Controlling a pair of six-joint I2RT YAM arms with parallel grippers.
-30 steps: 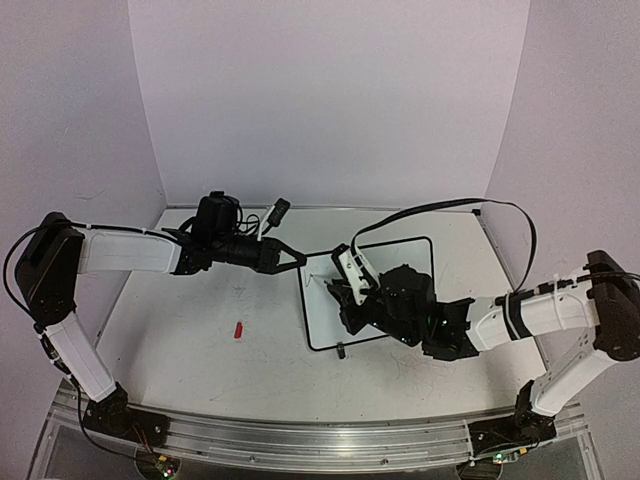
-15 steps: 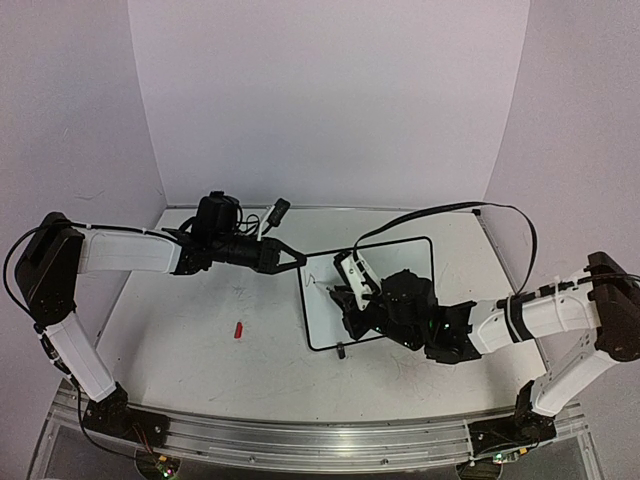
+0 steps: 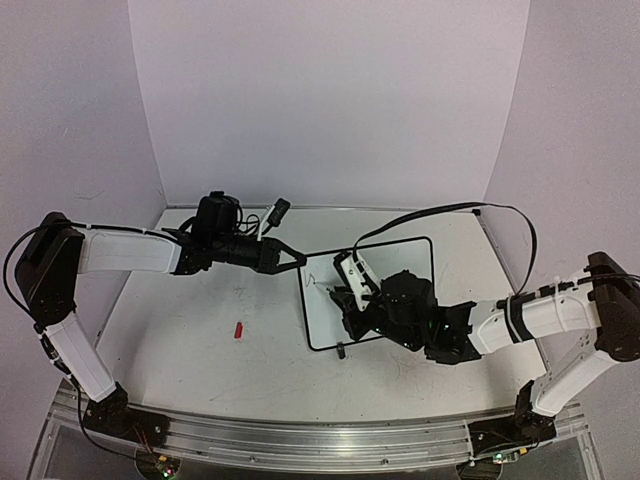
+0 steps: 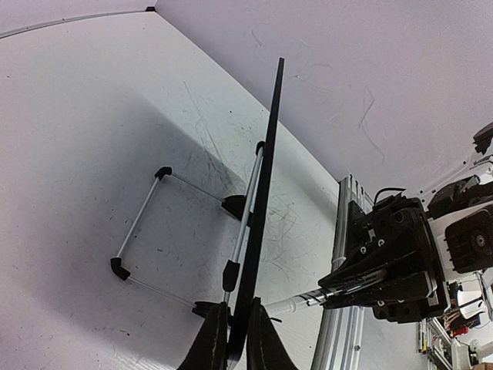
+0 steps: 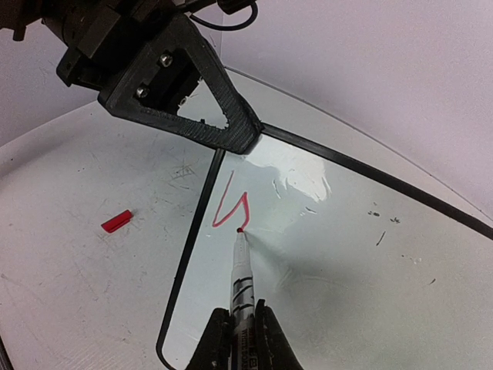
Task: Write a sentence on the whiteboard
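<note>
Sentence (image 5: 231,210): barely begun. Only a red zigzag so far, approx the first strokes of one letter, near the far-left corner of the whiteboard (image 5: 331,262). Rest of the board is bare apart from a few faint old smudges, so nearly all the words are left to write.

Marker (image 5: 241,266): red tip is on the board surface at the end of the last stroke, looks mid-stroke. Right end effector (image 5: 237,339) is closed tight on the marker barrel, pen pointing away from the wrist cam.

Whiteboard sits right of centre on the desk (image 3: 200,340), in front of the right arm. Left end effector (image 4: 237,327) is pinched shut on the board's thin black edge at the far-left corner, steadying it. The wire stand shows under the board in the left wrist view.

Red cap (image 3: 239,329) lies on the desk, well apart to the left of the board.

Vs. 1 s ago: right forearm and elbow have barely moved, wrist approx the same spot. Board, left arm and cap unchanged.
</note>
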